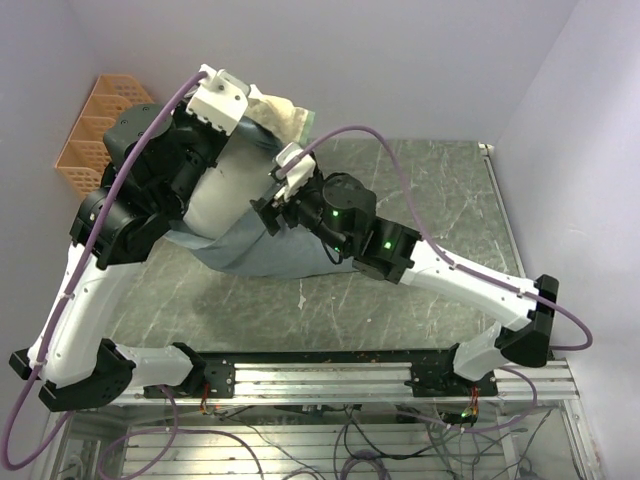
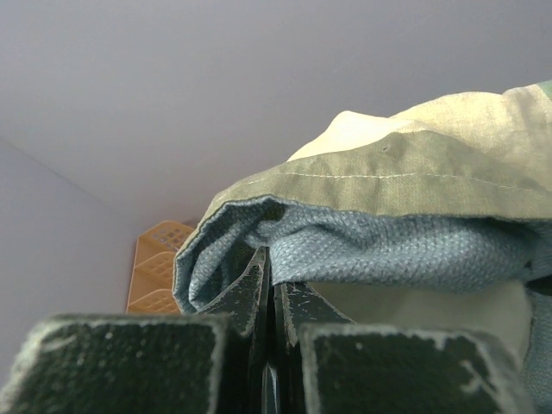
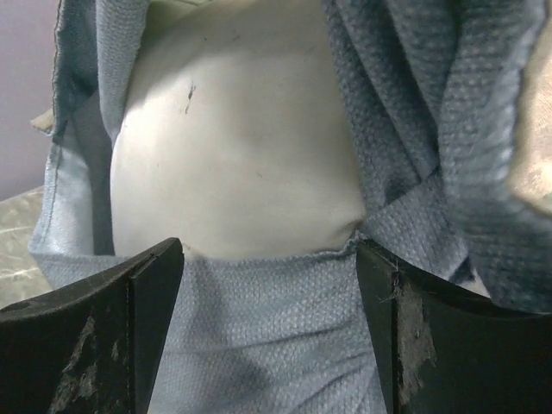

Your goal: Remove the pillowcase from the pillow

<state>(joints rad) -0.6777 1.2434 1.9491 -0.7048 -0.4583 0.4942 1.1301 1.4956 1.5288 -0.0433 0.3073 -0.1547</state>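
Note:
The pillowcase [image 1: 255,245] hangs lifted off the table, blue-grey with a cream-tan panel at its top. My left gripper [image 1: 238,115] is raised high and shut on a fold of its blue-grey cloth; in the left wrist view [image 2: 272,263] the olive-green panel [image 2: 388,177] drapes above the fingers. My right gripper [image 1: 267,207] is open at the cover's right side. In the right wrist view [image 3: 269,289] its jaws stand wide apart against the pillowcase edge [image 3: 267,336], with the bare off-white pillow [image 3: 233,147] bulging just above that edge.
An orange lattice basket [image 1: 100,130] stands at the back left by the wall and shows in the left wrist view [image 2: 159,267]. The marbled grey-green table [image 1: 440,200] stretches to the right. Walls close in at the back and the right.

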